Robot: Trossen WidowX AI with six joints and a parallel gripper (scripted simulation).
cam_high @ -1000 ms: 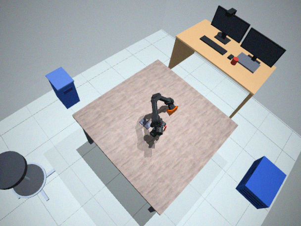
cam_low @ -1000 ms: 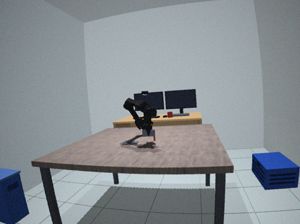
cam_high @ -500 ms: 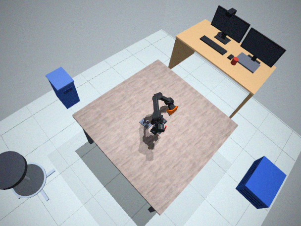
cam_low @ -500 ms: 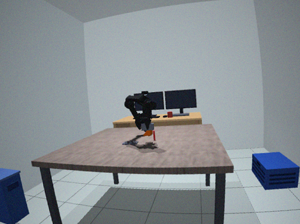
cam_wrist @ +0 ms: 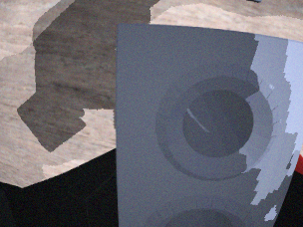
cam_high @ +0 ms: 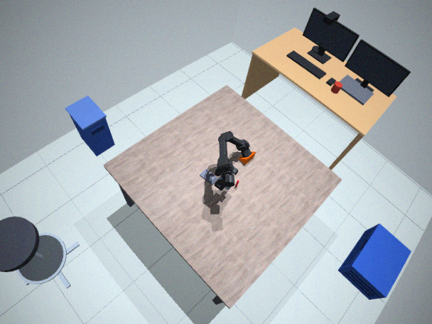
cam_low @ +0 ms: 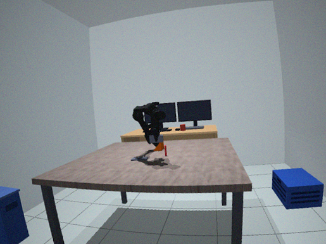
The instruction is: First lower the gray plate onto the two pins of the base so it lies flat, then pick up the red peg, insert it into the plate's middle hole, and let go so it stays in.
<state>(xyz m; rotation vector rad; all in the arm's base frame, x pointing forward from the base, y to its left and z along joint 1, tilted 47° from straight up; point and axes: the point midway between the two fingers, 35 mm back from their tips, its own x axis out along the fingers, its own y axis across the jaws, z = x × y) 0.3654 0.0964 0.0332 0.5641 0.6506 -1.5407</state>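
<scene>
Wooden tabletop, red peg [cam_high: 237, 183] [cam_low: 166, 150] upright.

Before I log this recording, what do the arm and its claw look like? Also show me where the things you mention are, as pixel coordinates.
The arm [cam_high: 222, 150] [cam_low: 142, 124] is black, with chunky, boxy links and rounded joints, on an orange base [cam_high: 247, 158]. The claw [cam_low: 155, 141] looks dark too; its finger shape is too small to tell.

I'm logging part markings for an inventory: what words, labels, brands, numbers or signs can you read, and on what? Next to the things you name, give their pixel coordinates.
No text can be read in any view.
Plate [cam_low: 158, 138] [cam_wrist: 145, 100]: fills much of the wrist view; holes and shading, no lettering seen.
Peg [cam_high: 237, 183] [cam_low: 166, 150]: too small to tell.
Keyboard [cam_high: 306, 65]: any key legends are too small to read.
Monitors: dark screens, no readable words.
</scene>
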